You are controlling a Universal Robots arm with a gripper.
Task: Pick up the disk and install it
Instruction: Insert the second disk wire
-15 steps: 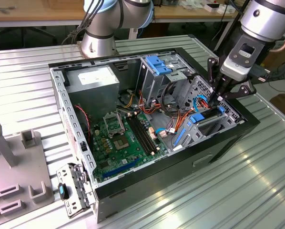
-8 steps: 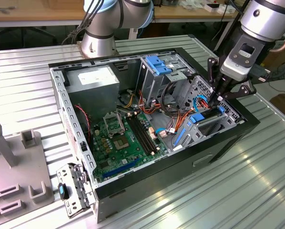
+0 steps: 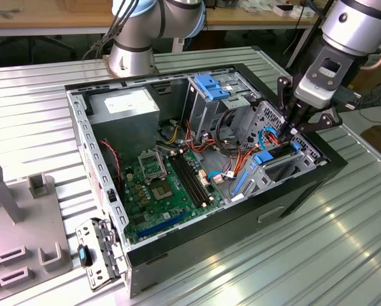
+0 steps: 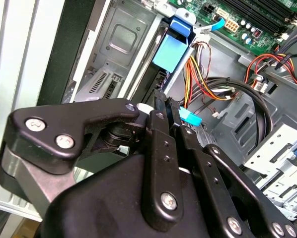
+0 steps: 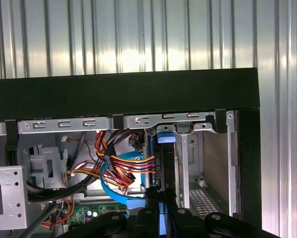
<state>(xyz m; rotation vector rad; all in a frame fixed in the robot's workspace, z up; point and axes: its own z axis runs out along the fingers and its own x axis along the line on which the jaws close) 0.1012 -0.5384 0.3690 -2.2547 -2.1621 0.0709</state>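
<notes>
I have the gripper (image 3: 288, 131) down at the drive bay on the exterior view's right side of the open case (image 3: 229, 223), a black steel tower lying on its side on the ribbed metal table (image 3: 343, 255). The black fingers (image 4: 161, 111) are drawn nearly together and pinch the upper edge of the disk (image 3: 276, 155), a flat slab with a dark metal body in a glossy blue plastic frame. In both wrist views the disk (image 5: 164, 163) stands on edge, partly sunk into the slot of the grey perforated cage (image 3: 267, 124), blue tab (image 4: 181, 25) at its far end. Beside it I count one light-blue flat cable (image 5: 113, 191) and a bundle of red, orange and yellow wires (image 5: 126, 166). One green motherboard (image 3: 158, 185) lies on the case floor, with one boxy grey power supply (image 3: 123, 108) in a corner. One fixed blue bracket (image 3: 209, 86) tops the taller cage.
</notes>
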